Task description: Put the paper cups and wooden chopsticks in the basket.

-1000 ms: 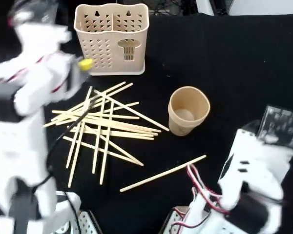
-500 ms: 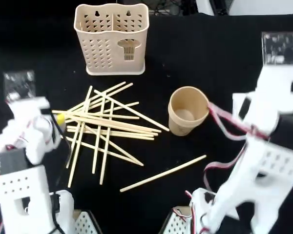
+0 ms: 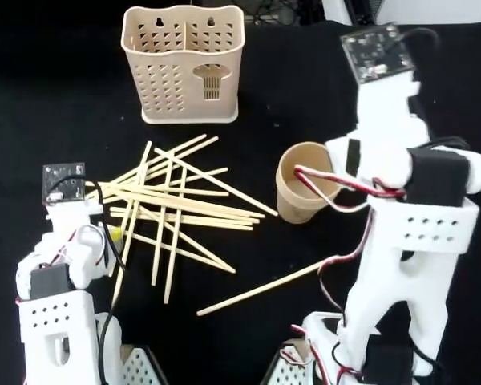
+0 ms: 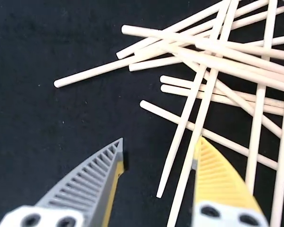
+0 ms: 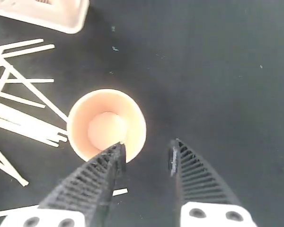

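A beige slotted basket point(image 3: 183, 64) stands at the table's far side. Several wooden chopsticks point(image 3: 172, 200) lie crossed in a pile in front of it, and one more chopstick point(image 3: 264, 287) lies alone nearer the front. A paper cup point(image 3: 305, 183) stands upright to the right of the pile. My left gripper point(image 4: 159, 146) is open low over the pile's near-left edge, with two chopstick ends point(image 4: 177, 165) between its fingers. My right gripper point(image 5: 146, 147) is open above the cup point(image 5: 106, 125), one fingertip over its opening and the other outside its wall.
The table is covered by a black cloth point(image 3: 305, 88). The right arm's white body point(image 3: 409, 216) stands tall just right of the cup. The left arm's body point(image 3: 60, 289) sits at the front left. A corner of the basket point(image 5: 42, 12) lies beyond the cup.
The left arm has dropped from near the basket to the pile's near-left edge. The right arm has swung up from the front right and over to the cup.
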`<state>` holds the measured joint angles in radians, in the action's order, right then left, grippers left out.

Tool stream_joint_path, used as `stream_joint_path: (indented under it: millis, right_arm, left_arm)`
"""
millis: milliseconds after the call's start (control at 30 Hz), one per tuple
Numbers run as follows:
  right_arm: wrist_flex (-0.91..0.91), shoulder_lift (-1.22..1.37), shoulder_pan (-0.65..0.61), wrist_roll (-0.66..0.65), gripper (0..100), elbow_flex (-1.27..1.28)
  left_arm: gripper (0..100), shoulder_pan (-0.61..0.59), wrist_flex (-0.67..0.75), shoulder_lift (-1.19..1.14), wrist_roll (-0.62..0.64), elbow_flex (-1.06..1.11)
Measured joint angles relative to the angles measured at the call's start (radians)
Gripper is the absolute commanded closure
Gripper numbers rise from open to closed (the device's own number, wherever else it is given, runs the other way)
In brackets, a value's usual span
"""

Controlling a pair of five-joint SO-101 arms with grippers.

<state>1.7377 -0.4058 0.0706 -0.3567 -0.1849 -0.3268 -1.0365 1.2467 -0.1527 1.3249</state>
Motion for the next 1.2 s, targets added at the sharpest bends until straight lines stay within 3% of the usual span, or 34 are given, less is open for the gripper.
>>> stream_joint_path:
  millis: [300, 600, 700, 1100, 1200]
  right_arm:
    - [-0.149, 0.094, -0.012, 0.002, 89.6, 0.132]
    - [-0.172, 0.212, -0.017, -0.041, 89.6, 0.167]
    - [-0.172, 0.242, -0.017, -0.041, 89.6, 0.167]
    - [-0.172, 0.308, -0.017, -0.046, 90.3, 0.167]
    - [-0.172, 0.287, -0.017, -0.046, 99.1, 0.155]
  left_arm:
    - [75, -0.100, 0.000, 0.161, -0.176, 0.092]
    - [75, -0.106, -0.002, 0.456, -0.106, 0.356]
    - [75, -0.110, -0.023, 0.554, -0.095, 0.354]
    - [75, -0.110, -0.049, 0.562, -0.092, 0.356]
    - [75, -0.110, -0.049, 0.562, -0.092, 0.356]
